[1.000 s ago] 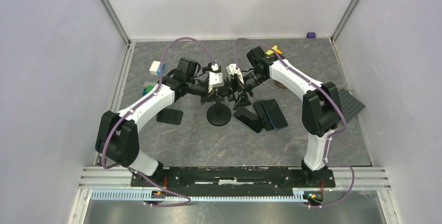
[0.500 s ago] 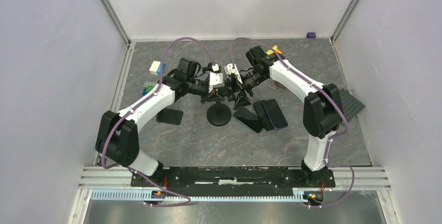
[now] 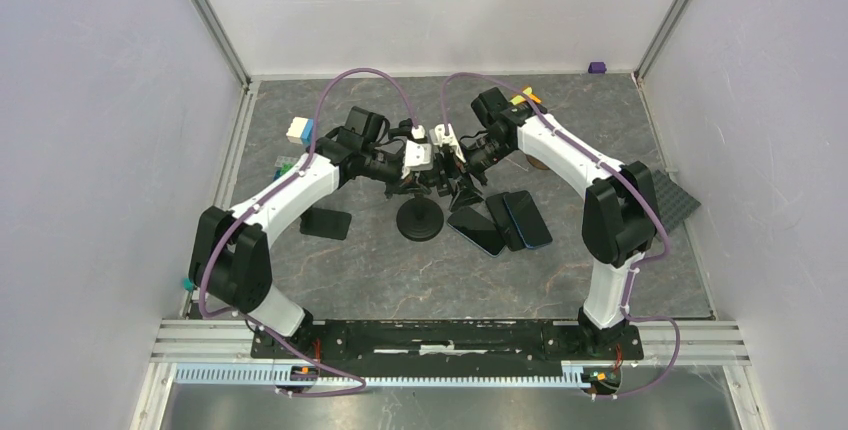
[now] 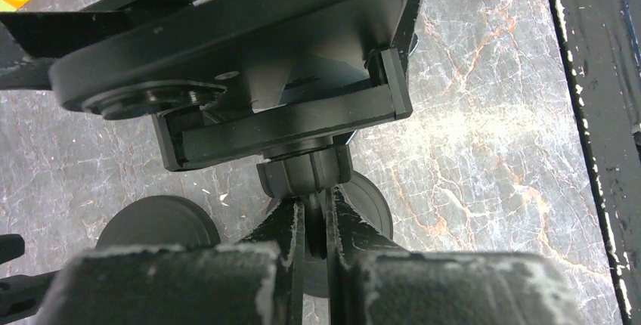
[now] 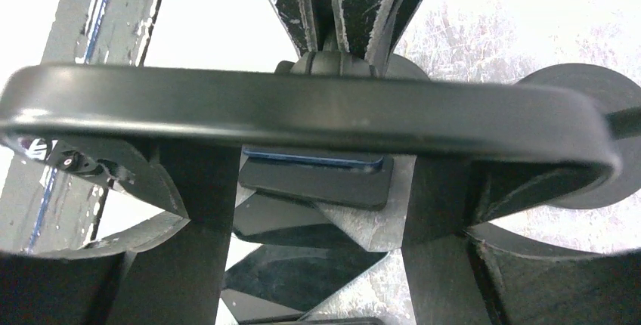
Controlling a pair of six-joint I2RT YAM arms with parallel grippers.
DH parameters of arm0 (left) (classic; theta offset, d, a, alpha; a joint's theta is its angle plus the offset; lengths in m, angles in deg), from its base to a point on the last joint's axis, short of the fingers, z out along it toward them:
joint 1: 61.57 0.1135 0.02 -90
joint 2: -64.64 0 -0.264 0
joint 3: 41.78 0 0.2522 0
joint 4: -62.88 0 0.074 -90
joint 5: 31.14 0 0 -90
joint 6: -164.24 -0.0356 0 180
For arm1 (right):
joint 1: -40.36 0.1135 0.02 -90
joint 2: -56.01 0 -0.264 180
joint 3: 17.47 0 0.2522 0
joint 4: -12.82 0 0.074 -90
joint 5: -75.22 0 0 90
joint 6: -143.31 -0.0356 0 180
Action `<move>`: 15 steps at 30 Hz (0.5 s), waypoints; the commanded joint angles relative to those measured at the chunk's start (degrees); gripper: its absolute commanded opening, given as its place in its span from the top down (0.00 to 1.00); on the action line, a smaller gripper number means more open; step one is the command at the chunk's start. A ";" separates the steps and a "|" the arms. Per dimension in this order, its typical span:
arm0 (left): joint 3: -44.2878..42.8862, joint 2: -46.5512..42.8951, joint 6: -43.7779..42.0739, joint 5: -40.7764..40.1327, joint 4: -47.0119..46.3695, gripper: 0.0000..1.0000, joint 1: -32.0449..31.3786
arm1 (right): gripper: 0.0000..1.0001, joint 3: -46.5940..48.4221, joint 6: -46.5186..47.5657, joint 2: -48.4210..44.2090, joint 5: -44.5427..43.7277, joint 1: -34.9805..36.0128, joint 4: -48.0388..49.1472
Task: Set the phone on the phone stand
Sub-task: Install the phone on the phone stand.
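Black, with rounded corners: the phone (image 4: 227,15) is up over mid-table between both arms, its lower edge at the cradle of the phone stand (image 4: 291,117). We can't tell if it's fully seated.

Left wrist view gives us its underside, with a round ring (image 4: 151,98) near one end. Same view: left fingers (image 4: 286,238) closed to a thin slit on the stand's stem, just under the joint knob.

Right wrist view shows only the phone's long edge, lying across in front of the right fingers (image 5: 200,219), which stand well apart. Gripping or not, we can't tell. Below it, a blue-edged phone (image 5: 314,160) lies flat on the table (image 3: 400,280).

The top view shows the stand's round base (image 3: 420,222) on the table, with spare phones (image 3: 525,218) just right of it and a lone dark phone (image 3: 325,223) to its left. Finger contact is hidden there.
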 commanded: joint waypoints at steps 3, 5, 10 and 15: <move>4.58 4.80 -10.05 10.45 18.24 0.98 -10.66 | 1.00 9.73 3.90 2.10 -5.56 0.36 14.58; 4.26 5.16 -10.09 10.49 18.63 0.98 -10.84 | 1.00 10.68 4.46 2.33 -5.67 0.36 13.65; 3.44 5.58 -10.63 10.44 19.26 0.98 -10.92 | 1.00 10.68 6.24 2.17 -4.94 0.67 11.71; 2.84 5.30 -10.40 10.90 18.49 0.98 -10.50 | 1.00 6.76 8.37 0.81 -5.14 2.10 10.13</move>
